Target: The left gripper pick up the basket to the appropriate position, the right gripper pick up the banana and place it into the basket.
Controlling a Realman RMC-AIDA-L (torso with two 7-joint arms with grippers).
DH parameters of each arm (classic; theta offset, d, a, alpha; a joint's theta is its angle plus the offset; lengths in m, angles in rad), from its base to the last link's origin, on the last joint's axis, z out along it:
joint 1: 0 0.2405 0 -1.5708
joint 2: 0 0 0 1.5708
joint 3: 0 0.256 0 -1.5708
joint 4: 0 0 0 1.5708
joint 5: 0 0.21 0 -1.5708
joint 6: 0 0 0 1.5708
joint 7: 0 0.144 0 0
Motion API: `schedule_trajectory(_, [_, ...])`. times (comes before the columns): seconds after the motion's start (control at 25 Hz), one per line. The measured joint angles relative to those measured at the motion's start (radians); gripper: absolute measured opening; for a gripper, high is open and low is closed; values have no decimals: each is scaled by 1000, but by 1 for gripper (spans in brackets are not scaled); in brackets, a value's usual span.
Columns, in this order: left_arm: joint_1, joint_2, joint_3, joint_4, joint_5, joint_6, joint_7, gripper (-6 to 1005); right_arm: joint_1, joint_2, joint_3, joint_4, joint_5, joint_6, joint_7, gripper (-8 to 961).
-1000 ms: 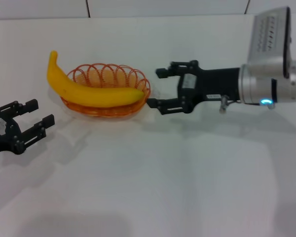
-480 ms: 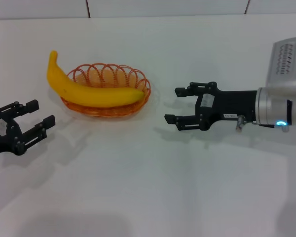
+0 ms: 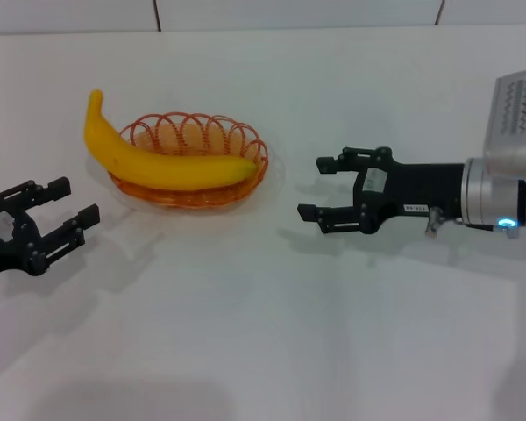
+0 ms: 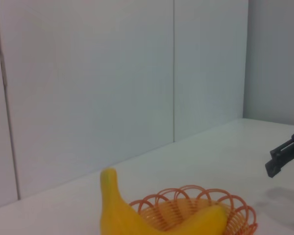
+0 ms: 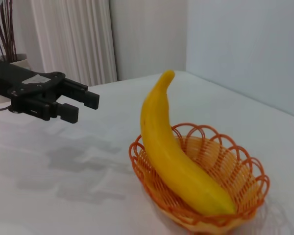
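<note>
- And here's the white worktop (image 3: 263,333), spread wide under everything, with a pale panelled wall (image 4: 88,88) rising behind it.
- The right gripper (image 3: 320,188) hangs out over the worktop on the right, pointing toward the basket, well apart from it. Its 2 fingers stand wide open, nothing between them!
- The left gripper (image 3: 66,203) sits low at the left edge, near the basket but not touching. Its fingers are spread apart too, gripping nothing; from the right wrist view it shows again (image 5: 81,105), hovering above its shadow.
- The banana (image 3: 158,158) lies across the basket, its thick end down inside near the right rim, its stem end poking up and out over the left rim.
- The basket (image 3: 245,140), orange looped wire, rests flat on the worktop between the 2 grippers, nearer the left one.
</note>
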Motion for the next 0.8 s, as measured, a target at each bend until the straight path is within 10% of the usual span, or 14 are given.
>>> schedule_trajectory(0.8, [1, 4, -13, -24, 69, -29, 9, 563, -37, -8, 1, 1, 2, -4, 6, 811])
